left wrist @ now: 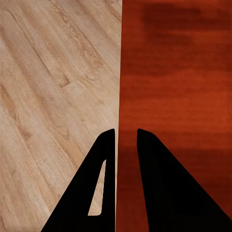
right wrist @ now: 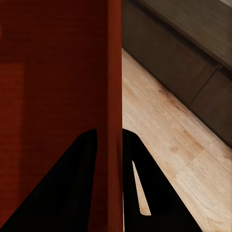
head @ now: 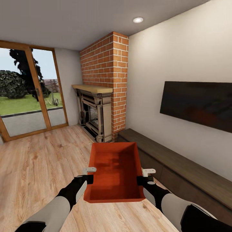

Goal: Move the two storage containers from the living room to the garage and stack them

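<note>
An orange-red storage container [head: 115, 172] hangs open-topped in front of me above the light wood plank floor of the living room. My left gripper [head: 90, 179] is shut on its left wall, one finger inside and one outside, as the left wrist view shows at the container wall [left wrist: 126, 87] between the black fingers [left wrist: 99, 183]. My right gripper [head: 140, 180] is shut on the right wall [right wrist: 114, 87] in the same way. Nothing lies inside the container.
A red-brick fireplace [head: 106, 87] stands ahead. A black TV [head: 196, 104] hangs on the right wall above a long dark low cabinet [head: 180, 164]. Wood-framed glass doors [head: 29, 93] are at the left. Wood plank floor [head: 38, 161] stretches open to the left.
</note>
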